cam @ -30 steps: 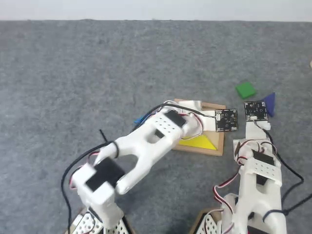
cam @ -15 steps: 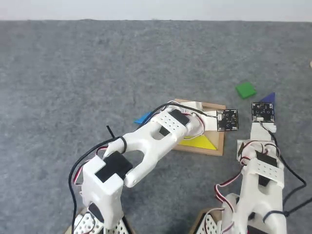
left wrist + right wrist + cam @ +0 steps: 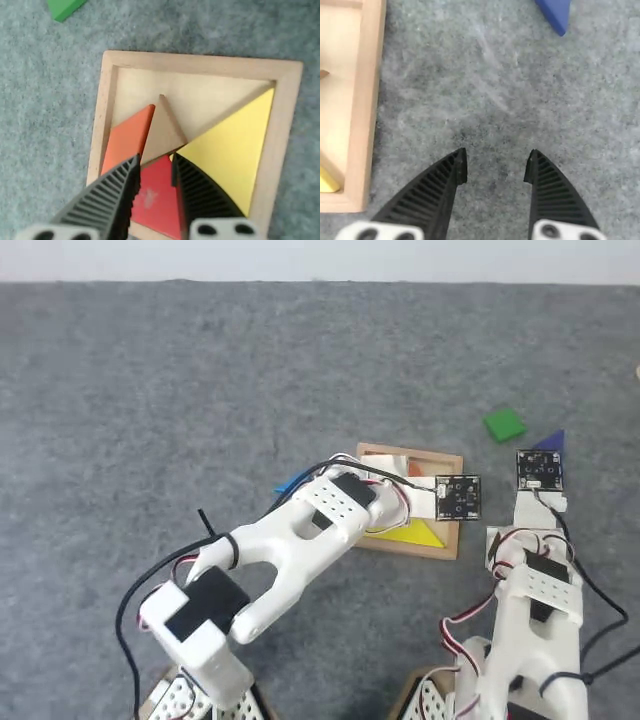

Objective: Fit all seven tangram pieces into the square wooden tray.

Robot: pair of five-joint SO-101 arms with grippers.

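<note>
So the square wooden tray (image 3: 420, 452) sits a bit right of centre on the grey felt tabletop (image 3: 150, 390), with four pieces in it. The big yellow triangle (image 3: 230, 155) fills the corner along the tray's near rim. A red triangle (image 3: 157, 200), a plain wood-coloured triangle (image 3: 162, 132) and an orange slanted piece (image 3: 127, 142) are bunched against it. The rest of the tray floor is bare wood.

The left gripper (image 3: 156, 161) hangs right over the red triangle, fingers parted by a narrow gap with the red showing between them. It looks released rather than pinching, though I can't tell if the tips touch the piece.

The right gripper (image 3: 495, 167) is partly open and holding nothing. It's above bare felt just off the tray's right rim.

Loose stuff: a small green square (image 3: 503, 424) lies past the tray's far right corner, toward the tabletop's right edge. A dark blue triangle (image 3: 552, 443) is near it, partly hidden behind the right arm. Another blue piece (image 3: 292, 483) pokes out beside the left arm, off the tray's left side.
</note>
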